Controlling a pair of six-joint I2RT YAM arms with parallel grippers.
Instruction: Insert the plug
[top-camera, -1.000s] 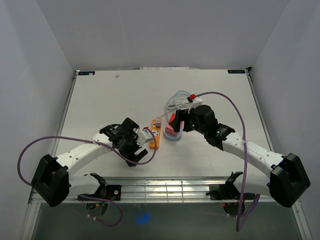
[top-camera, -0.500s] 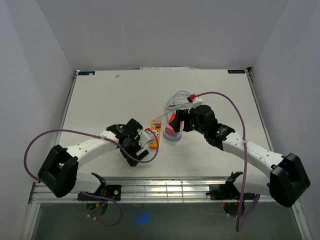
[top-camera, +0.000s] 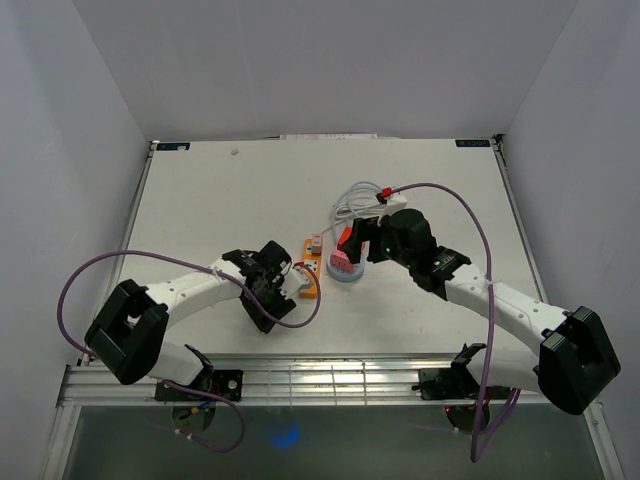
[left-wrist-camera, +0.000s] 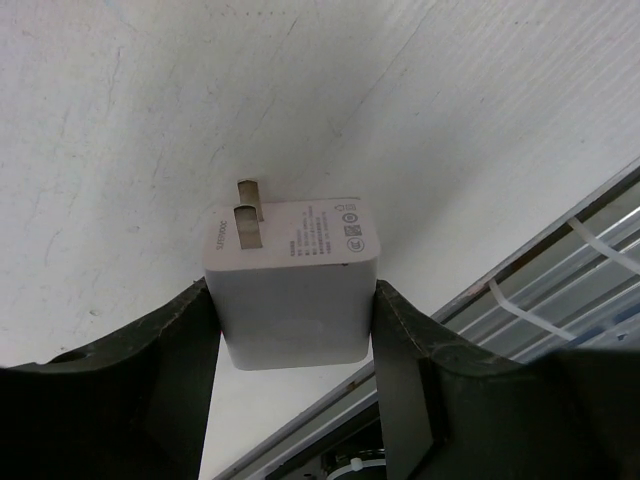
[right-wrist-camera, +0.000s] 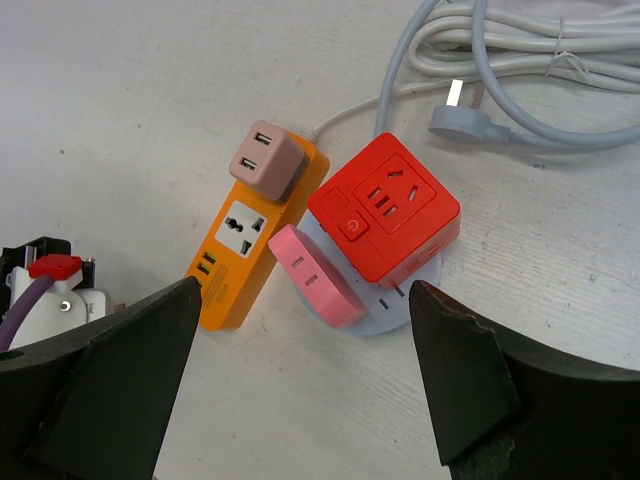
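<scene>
The plug (left-wrist-camera: 290, 280) is a white two-pin charger block, its flat pins on the face turned toward the camera, just above the white table. My left gripper (left-wrist-camera: 292, 305) is shut on the plug, one finger pressed against each side. From above, that gripper (top-camera: 283, 284) sits just left of the orange power strip (top-camera: 311, 268). In the right wrist view the orange strip (right-wrist-camera: 245, 250) shows a free universal socket and a pink-brown cube (right-wrist-camera: 265, 160) plugged in at its far end. My right gripper (right-wrist-camera: 300, 310) is open, hovering above a red cube socket (right-wrist-camera: 385, 215).
A pink adapter (right-wrist-camera: 315, 275) leans against the red cube on a pale round base (right-wrist-camera: 400, 300). A coiled white cable (right-wrist-camera: 520, 40) with a grey plug lies behind them. The table's metal front rail (left-wrist-camera: 560, 250) runs close to my left gripper.
My left gripper has moved down toward the table and its jaws have closed from wide open onto the white plug. The right arm has stayed still.
</scene>
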